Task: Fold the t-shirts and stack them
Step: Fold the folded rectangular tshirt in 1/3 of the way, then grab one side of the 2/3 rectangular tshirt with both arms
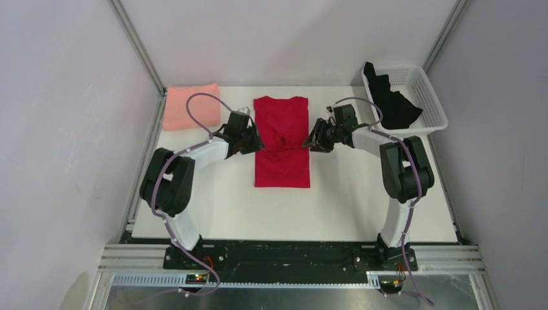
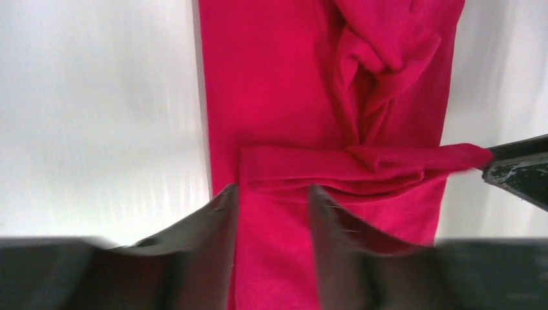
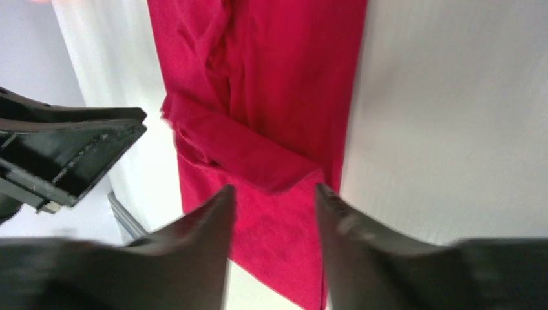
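Red t-shirt (image 1: 281, 143) lies strip-folded; salmon t-shirt (image 1: 192, 107) folded; black t-shirt (image 1: 391, 103) crumpled.

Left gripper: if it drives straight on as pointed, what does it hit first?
The red t-shirt: its folded ridge lies just ahead of the left gripper, jaws open. Past that, the right gripper at the far edge. Height above cloth unclear.

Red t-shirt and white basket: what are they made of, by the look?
Red t-shirt: soft knit cloth, probably cotton-like, matte; it creases and folds limply. White basket: looks like rigid moulded plastic, smooth finish; its open mesh walls hold their shape.
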Robot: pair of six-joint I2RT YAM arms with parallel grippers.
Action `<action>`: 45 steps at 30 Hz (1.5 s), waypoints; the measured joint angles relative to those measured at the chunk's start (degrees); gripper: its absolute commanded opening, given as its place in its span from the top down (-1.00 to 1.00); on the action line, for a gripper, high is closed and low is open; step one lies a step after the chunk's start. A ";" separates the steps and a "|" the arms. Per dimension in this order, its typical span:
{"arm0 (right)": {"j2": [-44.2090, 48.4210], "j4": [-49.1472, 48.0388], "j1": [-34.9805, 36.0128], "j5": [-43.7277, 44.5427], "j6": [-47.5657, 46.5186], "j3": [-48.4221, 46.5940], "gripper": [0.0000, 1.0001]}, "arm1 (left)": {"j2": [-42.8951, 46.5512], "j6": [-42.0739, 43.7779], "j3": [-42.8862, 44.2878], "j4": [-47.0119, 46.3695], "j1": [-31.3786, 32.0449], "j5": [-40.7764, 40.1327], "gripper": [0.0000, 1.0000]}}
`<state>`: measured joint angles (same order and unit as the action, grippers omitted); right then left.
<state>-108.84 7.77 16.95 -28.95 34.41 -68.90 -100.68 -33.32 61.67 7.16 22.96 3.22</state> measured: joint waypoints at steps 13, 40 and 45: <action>9.92 4.61 3.23 7.45 -4.42 2.84 -0.99 | 10.47 -0.22 -6.88 -1.57 -2.03 3.13 -0.99; 20.26 -0.26 13.00 15.58 7.58 27.23 0.03 | 18.69 -10.32 -31.34 -11.37 4.24 5.99 0.30; 19.43 -2.16 13.33 15.67 8.20 27.36 0.16 | 17.79 -10.25 -31.47 -11.93 4.39 5.16 0.81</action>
<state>-89.41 5.61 30.28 -13.28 42.61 -41.54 -82.89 -43.57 30.20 -4.78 27.35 8.38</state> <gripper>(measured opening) 0.453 0.238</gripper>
